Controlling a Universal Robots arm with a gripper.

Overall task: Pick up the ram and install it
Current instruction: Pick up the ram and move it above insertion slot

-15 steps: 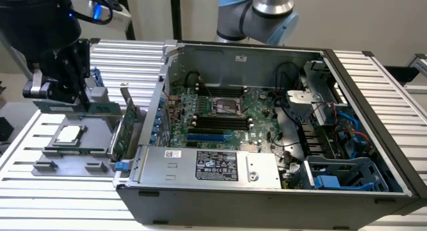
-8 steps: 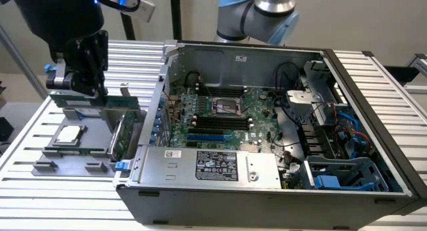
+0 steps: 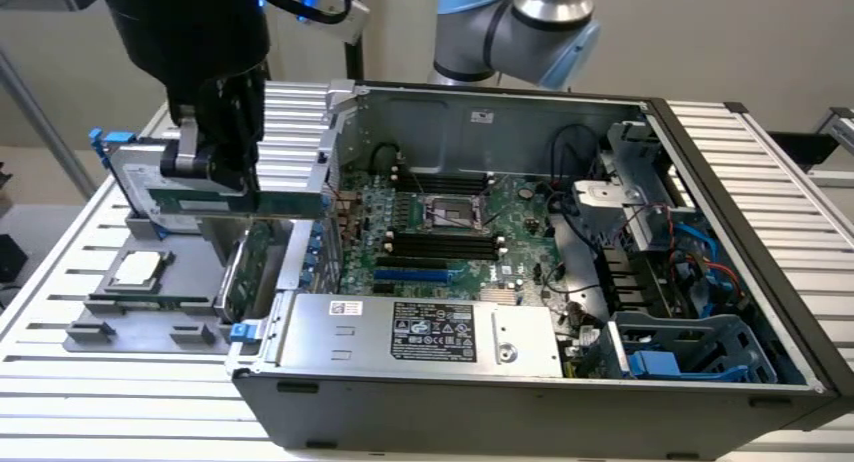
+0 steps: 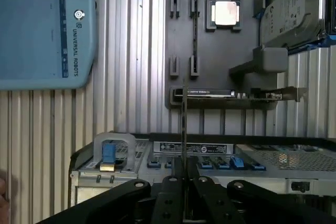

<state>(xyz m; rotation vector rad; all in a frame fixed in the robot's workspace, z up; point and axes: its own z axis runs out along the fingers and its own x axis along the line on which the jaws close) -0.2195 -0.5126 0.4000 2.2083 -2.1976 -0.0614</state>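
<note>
The open computer case [image 3: 534, 422] lies on the slatted worktop [image 3: 94, 402], its motherboard [image 3: 514, 227] facing up. On the exterior view's left of the case is the grey parts holder [image 3: 134, 327], with the broader expansion card [image 3: 247, 272] standing in it.

My tool [image 3: 220, 182] hangs over that holder, just beside the case wall. It is closed tight on the ram [image 3: 287, 206], which I hold by its upper edge. The stick lies level and long-side down, clear of the holder and not yet over the motherboard. In the wrist view the ram [image 4: 184, 124] is edge-on, a thin line running out from between my fingers [image 4: 170, 187], which pinch both its faces.

I judge the pick-up done and the carry to the case in hand; the installing has not begun. The dark memory slots [image 3: 434, 247] sit mid-board. Seating will, I think, call for the stick's lower edge to lie along one slot, upright and square, before any press.
</note>
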